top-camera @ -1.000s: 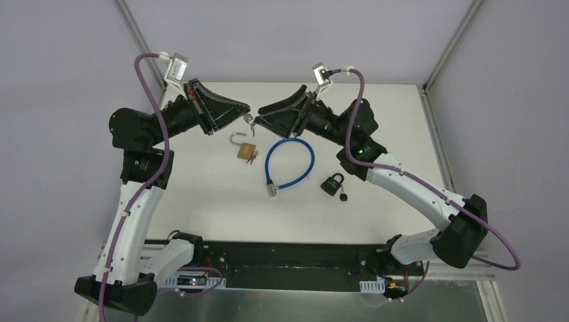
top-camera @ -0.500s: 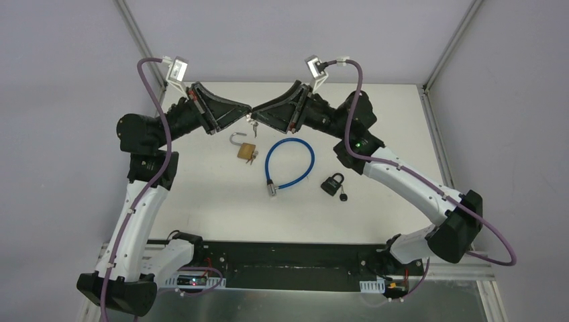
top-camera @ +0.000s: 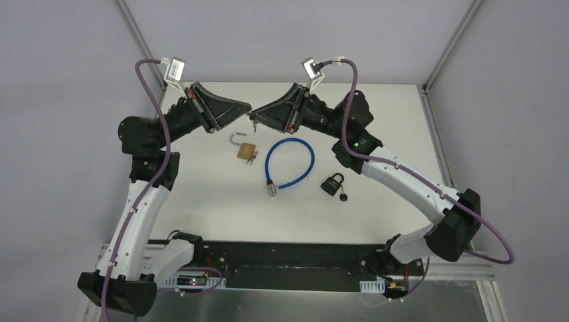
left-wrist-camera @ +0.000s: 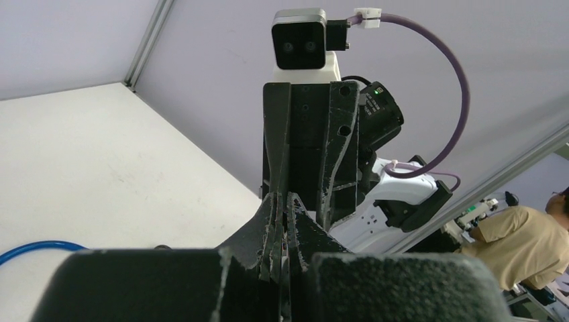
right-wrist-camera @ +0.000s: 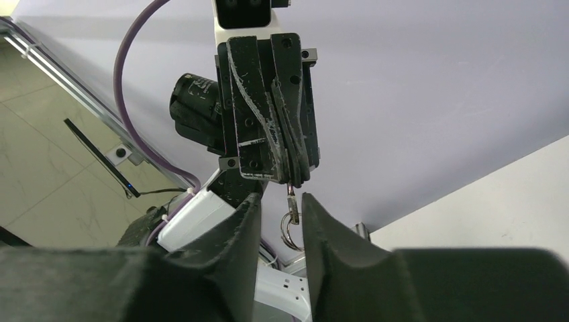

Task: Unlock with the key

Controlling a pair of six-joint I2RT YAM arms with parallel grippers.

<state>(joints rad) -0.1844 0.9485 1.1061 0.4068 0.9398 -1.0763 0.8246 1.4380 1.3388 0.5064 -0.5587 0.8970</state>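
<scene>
My left gripper (top-camera: 249, 108) is shut on a small silver key (right-wrist-camera: 291, 192), which hangs below its fingertips with a key ring (right-wrist-camera: 287, 233) under it. My right gripper (right-wrist-camera: 280, 206) faces the left one tip to tip. Its jaws stand a little apart on either side of the hanging key, which is close to the right-hand finger (right-wrist-camera: 315, 215). Both grippers are raised above the back of the table (top-camera: 201, 201). On the table lie a brass padlock (top-camera: 245, 149) with its shackle swung open, a blue cable lock (top-camera: 290, 163) and a black padlock (top-camera: 332, 182).
A small black-headed key (top-camera: 344, 197) lies beside the black padlock. The table's metal frame posts (top-camera: 443, 47) rise at the back corners. Grey walls surround the table.
The right gripper's jaws have narrowed from wide open to a small gap around the key. Both grippers have stayed in about the same place, tips still together.
</scene>
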